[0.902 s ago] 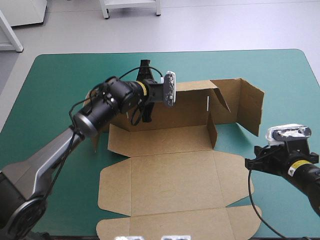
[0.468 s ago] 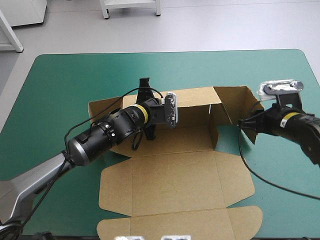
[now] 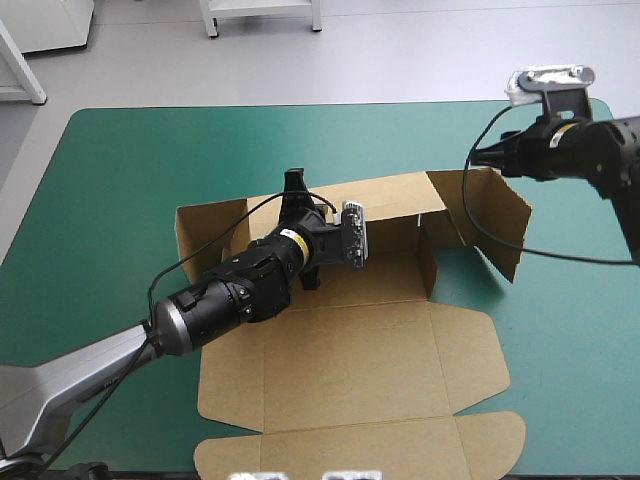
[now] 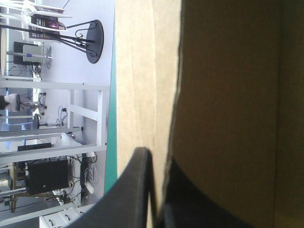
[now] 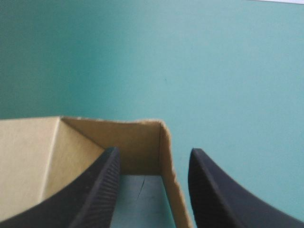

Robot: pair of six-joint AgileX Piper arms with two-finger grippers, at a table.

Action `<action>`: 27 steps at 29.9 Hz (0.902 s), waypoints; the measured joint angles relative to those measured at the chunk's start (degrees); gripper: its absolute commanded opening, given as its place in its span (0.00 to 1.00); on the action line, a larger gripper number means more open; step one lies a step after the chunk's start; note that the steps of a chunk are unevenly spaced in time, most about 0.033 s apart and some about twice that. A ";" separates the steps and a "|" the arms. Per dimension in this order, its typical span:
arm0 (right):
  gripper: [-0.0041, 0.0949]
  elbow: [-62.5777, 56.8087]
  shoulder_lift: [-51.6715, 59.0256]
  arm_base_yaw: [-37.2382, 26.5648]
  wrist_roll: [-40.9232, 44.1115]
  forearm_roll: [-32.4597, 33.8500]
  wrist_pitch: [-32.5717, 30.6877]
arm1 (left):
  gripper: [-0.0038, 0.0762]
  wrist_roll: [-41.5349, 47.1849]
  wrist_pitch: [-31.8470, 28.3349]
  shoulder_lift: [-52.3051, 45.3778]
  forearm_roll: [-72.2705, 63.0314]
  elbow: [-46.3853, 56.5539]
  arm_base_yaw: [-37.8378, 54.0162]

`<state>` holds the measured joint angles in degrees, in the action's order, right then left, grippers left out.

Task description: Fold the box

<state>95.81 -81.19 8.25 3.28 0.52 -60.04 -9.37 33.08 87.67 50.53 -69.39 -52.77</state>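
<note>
Here, wall-raising: left gripper [image 4: 157, 159], fingers pinching the rear wall [image 3: 400, 195] of the brown cardboard box [image 3: 350, 360]; right gripper [image 5: 154, 156], fingers apart, moves above the side flap [image 3: 500, 215], next to fold inward.

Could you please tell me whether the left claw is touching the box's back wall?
Touching. The left wrist view shows the left claw shut on the box, its raised back wall pinched between the two black fingers.
</note>
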 measured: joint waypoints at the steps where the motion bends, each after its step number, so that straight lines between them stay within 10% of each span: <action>1: 0.47 2.39 -1.88 -1.37 -1.58 -1.69 -0.29 | 0.04 0.44 -0.06 0.00 0.66 0.05 0.00; 16: 0.47 30.51 -33.45 -6.54 -8.91 -10.79 -9.69 | 0.04 1.27 -0.39 0.55 3.50 0.18 0.00; 27: 0.47 30.06 -34.53 -4.26 -10.28 -10.22 -11.35 | 0.04 1.27 -0.61 0.55 3.55 0.18 0.00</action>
<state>125.88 -115.72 3.98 -7.01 -9.70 -71.38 -8.10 32.48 88.22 54.08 -69.20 -52.77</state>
